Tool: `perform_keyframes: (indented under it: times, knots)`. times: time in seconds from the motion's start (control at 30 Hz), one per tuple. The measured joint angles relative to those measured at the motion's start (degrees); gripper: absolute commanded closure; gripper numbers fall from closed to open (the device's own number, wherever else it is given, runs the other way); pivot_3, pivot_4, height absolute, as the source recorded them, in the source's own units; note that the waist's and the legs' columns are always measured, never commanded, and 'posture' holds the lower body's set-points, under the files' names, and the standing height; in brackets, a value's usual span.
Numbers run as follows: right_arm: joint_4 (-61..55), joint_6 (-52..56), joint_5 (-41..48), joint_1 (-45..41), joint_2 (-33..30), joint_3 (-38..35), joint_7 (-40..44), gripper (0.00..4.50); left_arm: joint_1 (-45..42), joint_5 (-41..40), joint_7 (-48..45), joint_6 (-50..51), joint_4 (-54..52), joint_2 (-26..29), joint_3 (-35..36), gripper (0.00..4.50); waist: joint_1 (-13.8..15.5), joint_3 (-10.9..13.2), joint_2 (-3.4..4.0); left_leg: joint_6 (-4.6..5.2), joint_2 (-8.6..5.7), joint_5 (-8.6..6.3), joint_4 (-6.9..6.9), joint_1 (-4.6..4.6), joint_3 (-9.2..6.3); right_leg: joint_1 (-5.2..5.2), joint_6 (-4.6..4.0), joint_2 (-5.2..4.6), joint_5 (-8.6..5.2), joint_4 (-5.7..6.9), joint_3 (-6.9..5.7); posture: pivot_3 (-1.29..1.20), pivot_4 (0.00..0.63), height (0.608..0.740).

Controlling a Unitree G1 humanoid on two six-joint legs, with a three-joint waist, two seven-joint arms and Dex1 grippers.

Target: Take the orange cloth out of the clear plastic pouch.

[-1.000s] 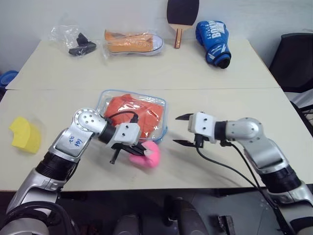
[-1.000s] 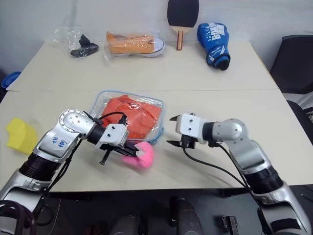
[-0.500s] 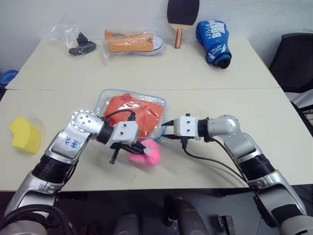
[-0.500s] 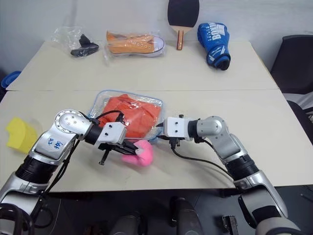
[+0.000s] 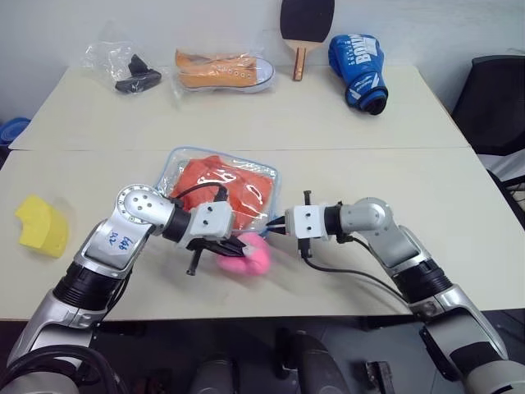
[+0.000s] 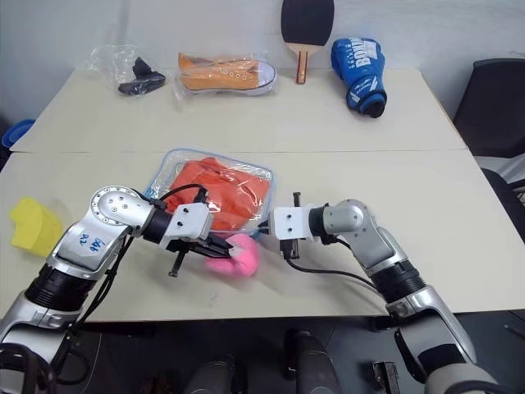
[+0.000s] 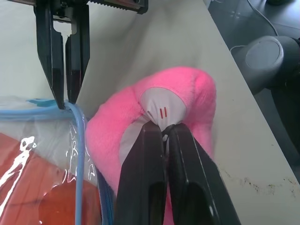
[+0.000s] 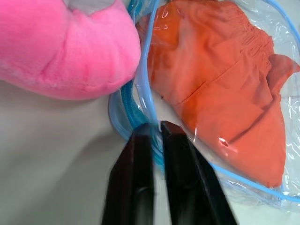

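Note:
The clear plastic pouch (image 5: 175, 164) with light blue trim lies flat near the table's middle. Inside it sits the folded orange cloth (image 5: 225, 185), its seams visible through the plastic (image 8: 220, 84). My left gripper (image 5: 232, 246) is shut on the pink plush charm (image 5: 254, 256) at the pouch's near corner, and its fingers (image 7: 150, 154) pinch the charm's pale patch. My right gripper (image 5: 275, 226) comes in from the right and is shut on the pouch's blue trim (image 8: 140, 93) at that same corner, just beside the charm (image 8: 65, 47).
A yellow sponge (image 5: 41, 226) lies at the left. Along the far table are a bagged black item (image 5: 131, 78), a bagged orange sneaker (image 5: 221, 70), a paddle (image 5: 305, 25) and a blue boxing glove (image 5: 357, 70). A black chair (image 5: 496, 98) stands at the right.
My right gripper has moved left to the pouch's near corner and closed from wide open onto the blue trim. The left gripper has kept its hold on the charm.

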Motion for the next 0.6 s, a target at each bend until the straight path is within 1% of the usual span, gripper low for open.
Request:
perform_keyframes:
  times: [0.03, 0.23, 0.33, 0.43, 0.6]
  knots:
    - [0.2, 0.0, -0.1, -0.1, 0.1, 0.0, 0.0, 2.88, 0.0, -0.1, 0.1, 0.1, -0.1, 0.0, 0.0, 4.5, 0.0, 0.0, 0.0, 0.0, 0.0, 0.0, 0.0, 0.0, 0.0, 0.0, 0.0, 0.0, 0.0, 0.0, 0.0, 0.0, 0.15, 0.74]
    - [1.3, -0.2, -0.8, -0.8, 1.8, 0.0, -0.3, 2.88, 0.2, -0.4, 0.3, 0.4, -0.4, 0.0, 0.0, 4.5, 0.0, 0.0, 0.0, 0.0, 0.0, 0.0, 0.0, 0.0, 0.0, 0.0, 0.0, 0.0, 0.0, 0.0, 0.0, 0.0, 0.15, 0.74]
    - [2.3, -0.6, -1.1, -2.3, 2.1, 0.0, -0.6, 3.5, 0.2, -0.5, 0.3, 0.7, -0.9, -0.1, 0.0, 4.5, 0.0, 0.0, 0.0, 0.0, 0.0, 0.0, 0.0, 0.0, -0.01, 0.0, 0.0, 0.0, 0.0, 0.0, 0.0, 0.0, 0.15, 0.74]
    - [2.9, -0.7, -1.0, -2.4, 2.1, 0.0, -0.3, 4.48, 0.3, -0.6, 0.3, 0.7, -1.3, -0.1, 0.0, 4.5, 0.0, 0.0, 0.01, 0.0, 0.0, 0.0, 0.0, -0.01, -0.01, 0.0, 0.0, -0.01, 0.0, -0.01, 0.0, 0.0, 0.15, 0.74]
    - [2.7, -1.7, -0.6, -2.4, 1.8, 0.0, 0.9, 4.48, 2.3, -0.6, 0.8, 0.7, -1.6, 0.3, 0.2, 4.5, -0.1, 0.0, 0.01, 0.0, 0.01, 0.0, 0.0, 0.0, 0.0, 0.0, 0.0, -0.02, 0.0, -0.01, 0.0, 0.0, 0.15, 0.74]
